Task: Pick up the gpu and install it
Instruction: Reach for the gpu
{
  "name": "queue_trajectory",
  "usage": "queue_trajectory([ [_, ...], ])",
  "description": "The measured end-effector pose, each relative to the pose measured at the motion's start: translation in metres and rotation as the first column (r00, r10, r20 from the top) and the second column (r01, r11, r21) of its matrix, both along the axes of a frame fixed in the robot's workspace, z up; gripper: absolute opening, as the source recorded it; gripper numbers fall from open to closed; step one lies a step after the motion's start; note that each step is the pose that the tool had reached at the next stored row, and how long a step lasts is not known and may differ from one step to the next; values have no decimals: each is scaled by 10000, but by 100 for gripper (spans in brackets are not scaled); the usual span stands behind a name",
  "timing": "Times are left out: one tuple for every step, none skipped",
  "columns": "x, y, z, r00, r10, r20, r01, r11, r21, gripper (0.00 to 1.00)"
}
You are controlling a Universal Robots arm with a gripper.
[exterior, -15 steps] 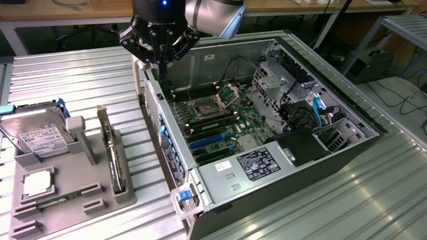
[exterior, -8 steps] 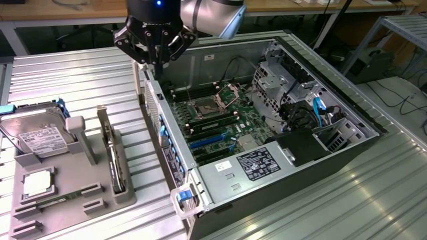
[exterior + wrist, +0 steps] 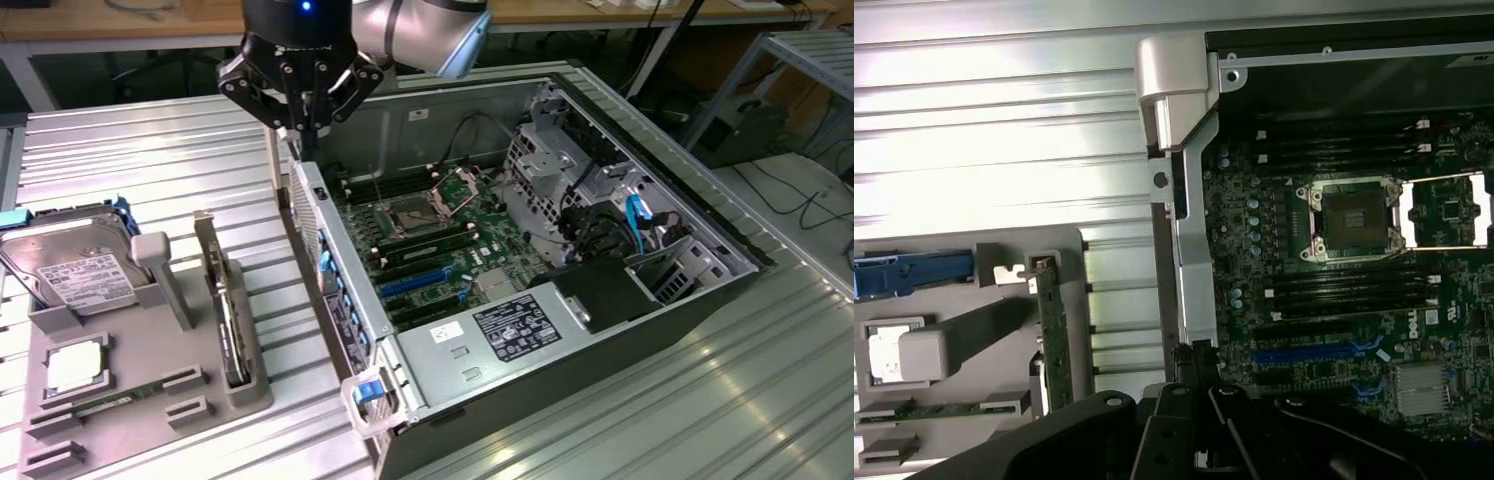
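The gpu (image 3: 224,312) stands on edge in a slot of the grey holder (image 3: 134,420) at the exterior view's left, its silver bracket at the far end. In the wrist view the gpu (image 3: 1054,340) is a thin green strip seen from above. My gripper (image 3: 304,128) hangs over the near-left wall of the open computer case (image 3: 334,290), fingers shut with nothing between them. It is well apart from the gpu, further back and higher. In the wrist view the gripper (image 3: 1190,358) sits above the case wall, beside the motherboard (image 3: 1334,300) with its blue card slots (image 3: 1314,352).
A silver hard drive (image 3: 70,268) leans in the holder's far end, with a square chip (image 3: 74,365) and a memory stick (image 3: 100,405) in front of it. Inside the case are the processor socket (image 3: 420,212), a power supply (image 3: 501,330) and drive cages (image 3: 574,150). Ribbed metal table (image 3: 641,420) surrounds everything.
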State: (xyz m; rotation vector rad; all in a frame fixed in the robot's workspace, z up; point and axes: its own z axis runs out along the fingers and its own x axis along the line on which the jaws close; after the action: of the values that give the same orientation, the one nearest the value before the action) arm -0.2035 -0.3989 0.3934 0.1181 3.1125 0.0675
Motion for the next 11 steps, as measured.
queue_trajectory([
  [-11,0,0,10000,0,0,0,10000,0,11],
  [-25,0,0,10000,1,0,-1,10000,0,11],
  [-36,0,0,10000,0,1,0,10000,0,11],
  [-49,0,0,10000,0,1,0,10000,1,11],
  [-62,0,0,10000,1,0,-1,10000,0,11],
  [-75,0,0,10000,0,1,0,10000,1,11],
  [-87,0,0,10000,1,0,-1,10000,1,11],
  [-100,0,-1,10000,1,1,-1,10000,1,11],
  [-111,0,0,10000,0,1,0,10000,0,11],
  [-127,0,-1,10000,1,1,-1,10000,1,11],
  [-138,0,0,10000,1,1,-1,10000,0,11],
])
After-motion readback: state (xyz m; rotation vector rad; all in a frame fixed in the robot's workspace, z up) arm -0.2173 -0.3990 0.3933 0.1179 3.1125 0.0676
